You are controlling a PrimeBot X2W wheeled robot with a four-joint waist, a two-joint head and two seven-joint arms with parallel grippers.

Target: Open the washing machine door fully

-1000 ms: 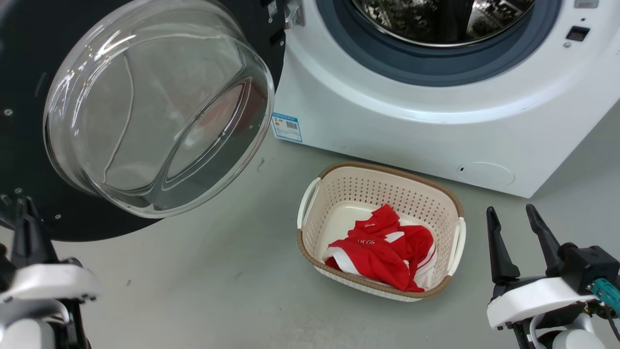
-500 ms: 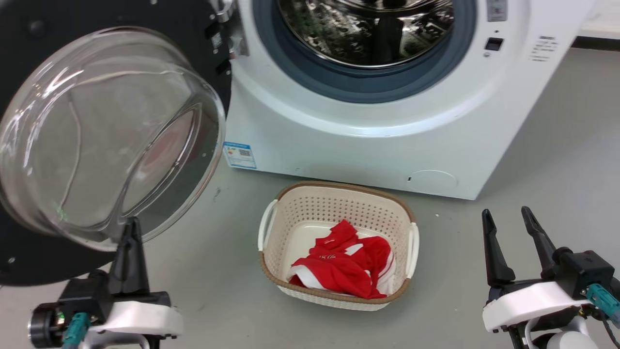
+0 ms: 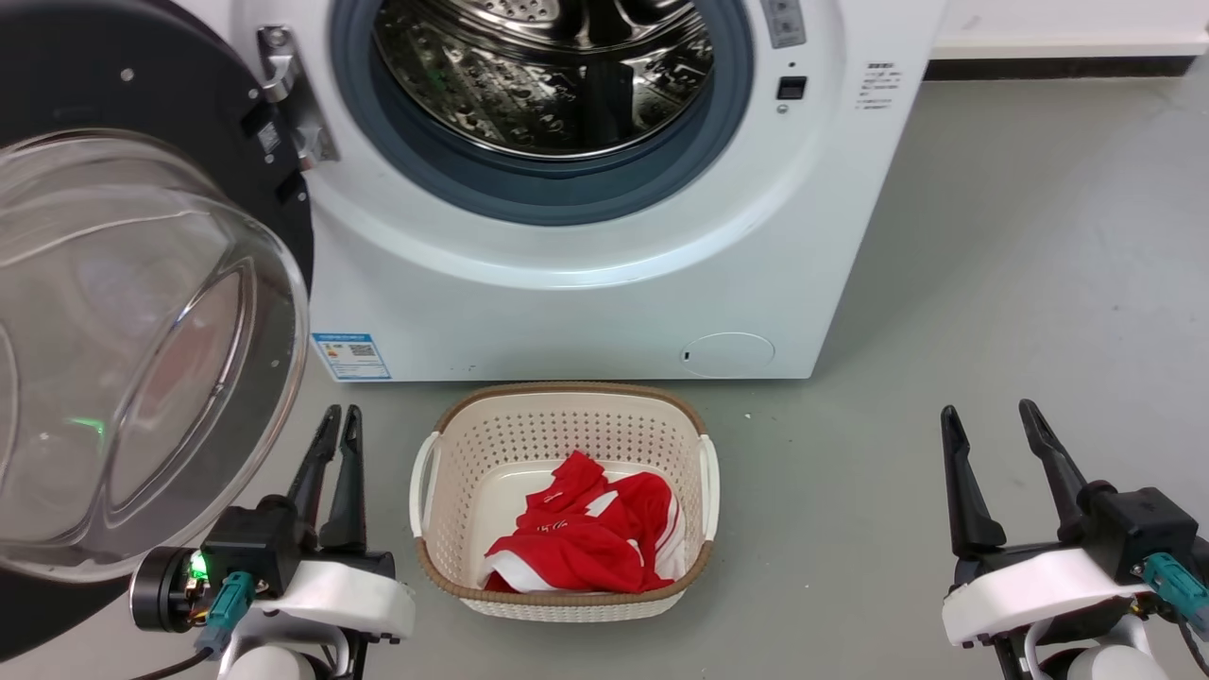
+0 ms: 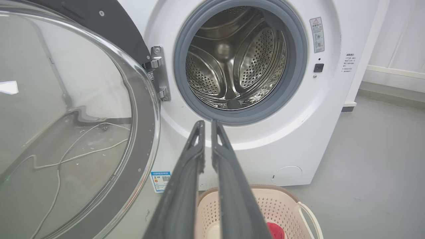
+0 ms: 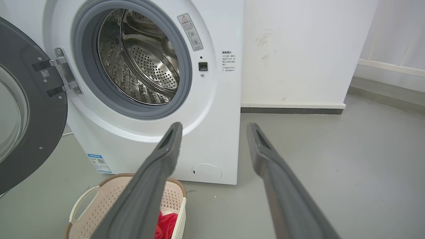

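Left of the machine (image 3: pixel 586 302), the door (image 3: pixel 142 321) hangs swung wide, drum (image 3: pixel 543 76) exposed. My left fingers (image 3: pixel 348 482) are nearly pressed together, empty, near its glass (image 3: pixel 85 434); right fingers (image 3: pixel 965 491) spread, idle. Any swing left: push the black rim (image 3: pixel 113 76), follow the hinge (image 3: pixel 283 94) arc, keep off the glass.

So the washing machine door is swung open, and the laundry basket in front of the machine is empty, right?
The washing machine door is swung open, but the laundry basket in front of the washing machine is not empty: it holds a red garment, as the head view shows.
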